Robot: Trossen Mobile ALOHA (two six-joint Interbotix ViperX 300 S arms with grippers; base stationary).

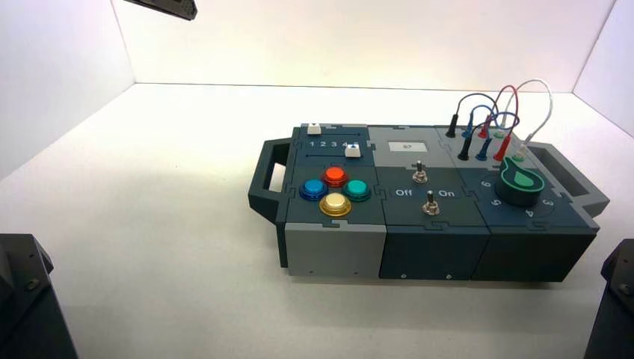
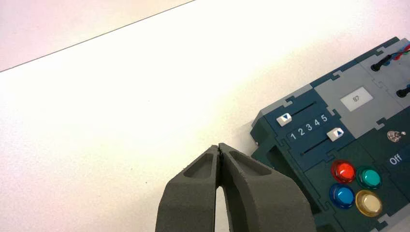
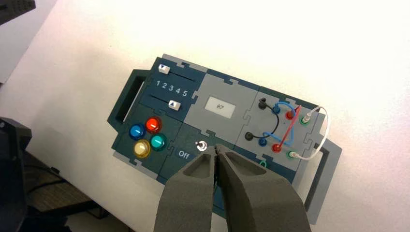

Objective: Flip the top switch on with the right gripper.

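Observation:
The top switch (image 1: 419, 171), a tiny silver toggle, stands on the dark middle panel of the box above the "Off"/"On" lettering. Its twin (image 1: 430, 203) stands just below that lettering. In the right wrist view the top switch (image 3: 201, 146) shows just beside the tips of my right gripper (image 3: 215, 147). That gripper is shut and empty, held high above the box and apart from it, and its fingers hide the twin. My left gripper (image 2: 220, 147) is shut and empty, over bare table to the left of the box. The top switch also shows in the left wrist view (image 2: 396, 136).
The box (image 1: 333, 250) has a handle (image 1: 265, 176) at each end. It bears four coloured buttons (image 1: 335, 191), two white sliders (image 1: 353, 151), a small display (image 3: 220, 107) reading 87, plugged wires (image 1: 493, 123) and a green knob (image 1: 521, 183). Arm bases (image 1: 22, 299) stand at both lower corners.

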